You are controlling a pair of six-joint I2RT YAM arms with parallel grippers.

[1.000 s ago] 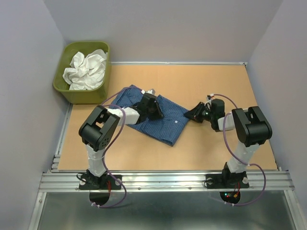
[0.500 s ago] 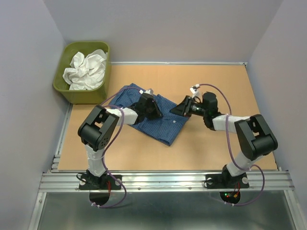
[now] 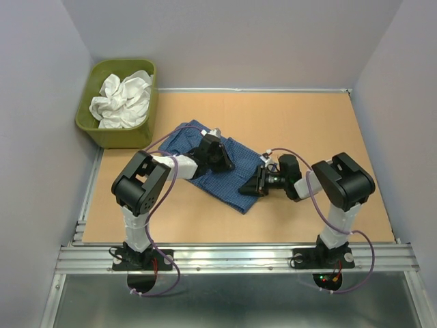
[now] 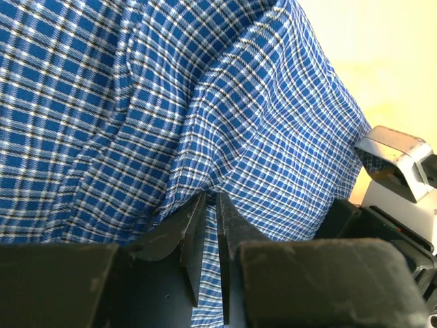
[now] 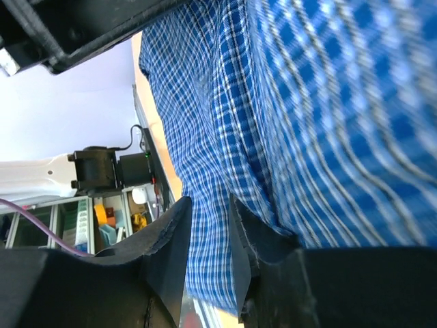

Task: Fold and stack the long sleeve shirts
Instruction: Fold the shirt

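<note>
Shirt: the dark blue checked shirt (image 3: 229, 183) lies rumpled and partly folded on the counter (image 3: 307, 123), left of centre, its far-left corner just beside the olive-green tub (image 3: 116, 139).
Pattern: fine white and pale-blue lines cross the dark blue ground; soft ridges run through the cloth in both wrist views.
Second garment: the white garment (image 3: 123, 99) sits crumpled inside the tub at the far-left corner, well apart from both arms.
Left hand: the left hand (image 3: 218, 158) rests on the middle of the shirt; in its wrist view the fingers (image 4: 193, 225) are nearly together and pinch a small raised fold of checked cloth at their tips.
Right hand: the right hand (image 3: 249, 186) lies low at the shirt's near-right edge, pointing left. Its fingers (image 5: 174, 232) stand narrowly apart with checked cloth showing in the gap; whether they clamp it cannot be told.
Arms: both reach inward, and the two hands are near each other over the same shirt.
</note>
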